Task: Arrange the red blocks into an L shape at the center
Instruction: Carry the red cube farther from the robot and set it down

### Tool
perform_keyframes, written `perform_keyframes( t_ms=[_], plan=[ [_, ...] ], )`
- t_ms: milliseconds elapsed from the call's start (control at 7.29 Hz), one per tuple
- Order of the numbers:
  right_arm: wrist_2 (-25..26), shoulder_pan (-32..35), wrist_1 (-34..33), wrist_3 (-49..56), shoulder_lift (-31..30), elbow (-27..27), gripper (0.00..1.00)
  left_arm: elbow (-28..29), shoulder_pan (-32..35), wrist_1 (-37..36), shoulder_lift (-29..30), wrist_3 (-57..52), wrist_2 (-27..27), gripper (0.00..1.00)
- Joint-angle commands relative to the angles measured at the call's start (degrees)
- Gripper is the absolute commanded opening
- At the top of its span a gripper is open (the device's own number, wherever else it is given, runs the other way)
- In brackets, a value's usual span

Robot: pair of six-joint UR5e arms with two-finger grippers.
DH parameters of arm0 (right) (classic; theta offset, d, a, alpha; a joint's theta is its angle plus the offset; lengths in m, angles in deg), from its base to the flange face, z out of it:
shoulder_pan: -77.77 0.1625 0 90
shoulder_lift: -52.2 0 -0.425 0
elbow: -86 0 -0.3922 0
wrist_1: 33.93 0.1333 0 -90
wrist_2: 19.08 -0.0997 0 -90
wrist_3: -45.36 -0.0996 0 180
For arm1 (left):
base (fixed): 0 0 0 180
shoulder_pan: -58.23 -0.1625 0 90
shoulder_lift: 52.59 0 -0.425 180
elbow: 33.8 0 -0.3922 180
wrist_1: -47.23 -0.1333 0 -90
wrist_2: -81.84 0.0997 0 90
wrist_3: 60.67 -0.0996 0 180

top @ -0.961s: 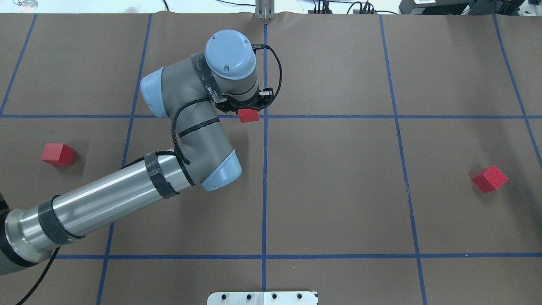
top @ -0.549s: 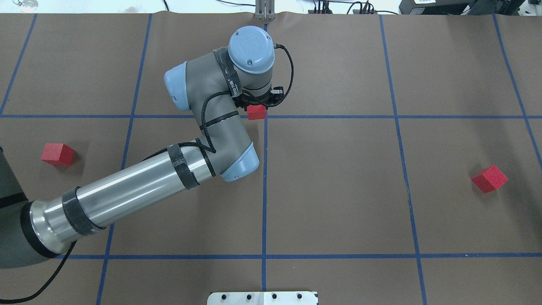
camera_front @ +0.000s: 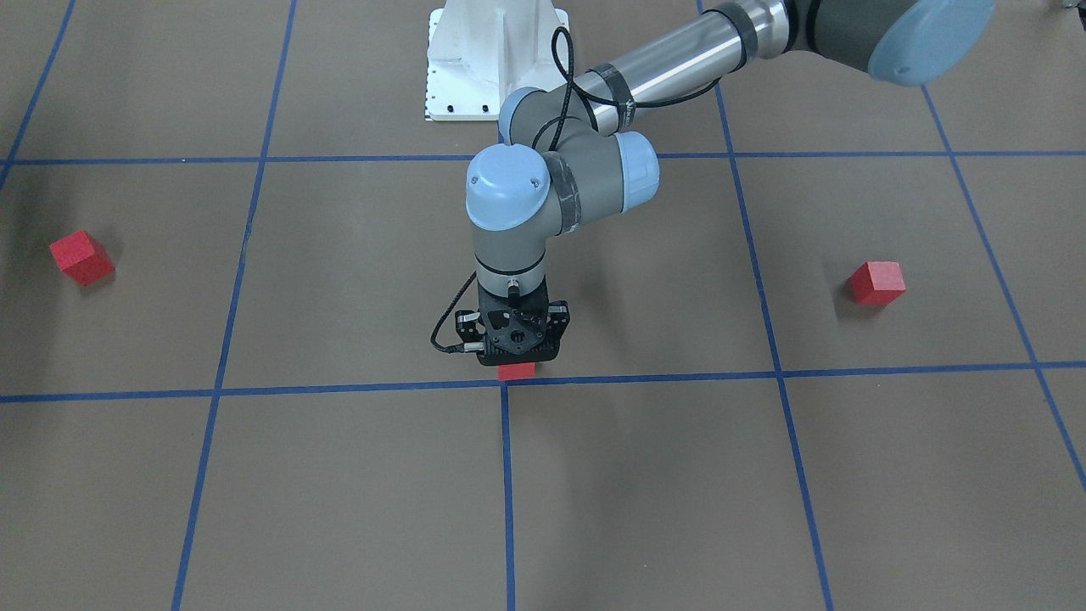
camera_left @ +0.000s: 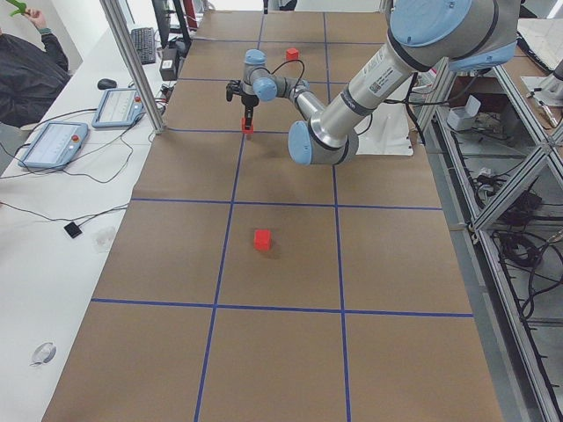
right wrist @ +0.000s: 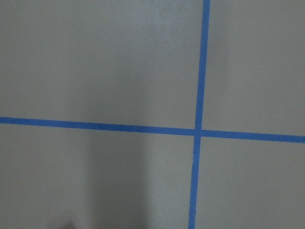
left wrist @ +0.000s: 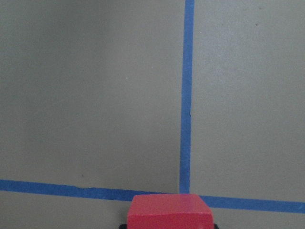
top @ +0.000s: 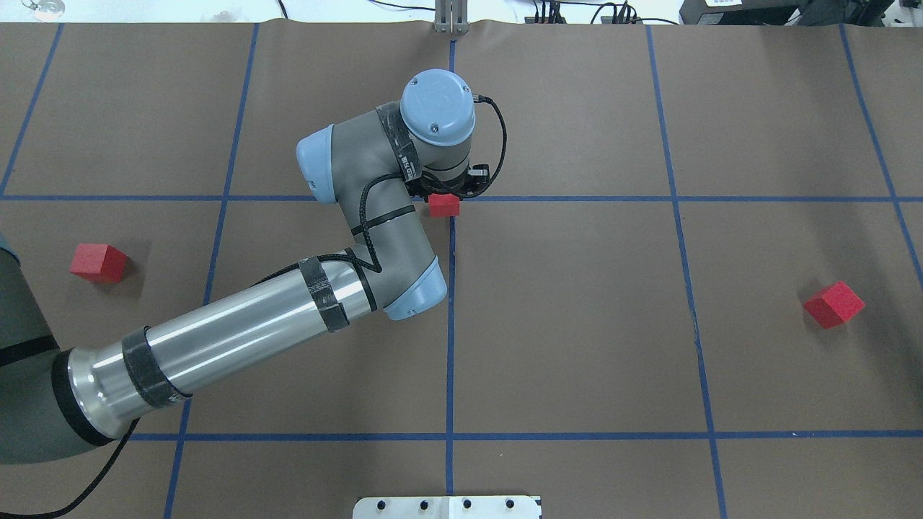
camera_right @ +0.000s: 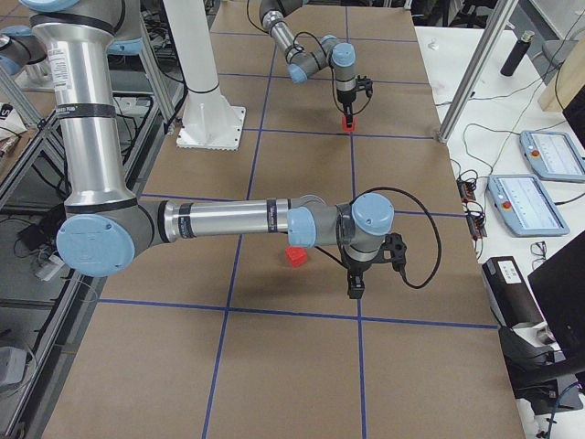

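Gripping one red block [top: 444,205] in my left gripper [camera_front: 515,361] — block straight beneath it, centre crossing [top: 452,199] just beside, toward my right.

A white side table [camera_left: 35,290] runs along the brown paper. On it lie two tablets [camera_left: 116,106] with light blue frames, a keyboard [camera_left: 143,44] and a mouse [camera_left: 106,83]. A metal post [camera_left: 132,61] stands just beside the tablet nearer the paper. A person [camera_left: 26,75] in a dark jacket is at the table's outer edge.

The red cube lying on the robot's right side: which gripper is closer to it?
Right. The right gripper hovers close beside that cube; the left gripper is far off, holding another cube.
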Motion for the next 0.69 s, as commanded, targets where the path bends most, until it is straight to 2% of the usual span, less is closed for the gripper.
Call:
perform_keyframes(
  t_ms=[0,412,549],
  plan=[
    [0.0,-0.05,0.0,0.0,0.02,-0.16,0.99,0.12,-0.98,0.1,0.04,0.27,0.0,0.0],
    [0.0,0.04,0.0,-0.09,0.02,-0.25,0.99,0.3,-1.68,0.1,0.04,0.01,0.0,0.0],
    [0.0,-0.04,0.0,-0.09,0.02,-0.25,0.99,0.3,-1.69,0.1,-0.05,-0.08,0.0,0.27]
  ],
)
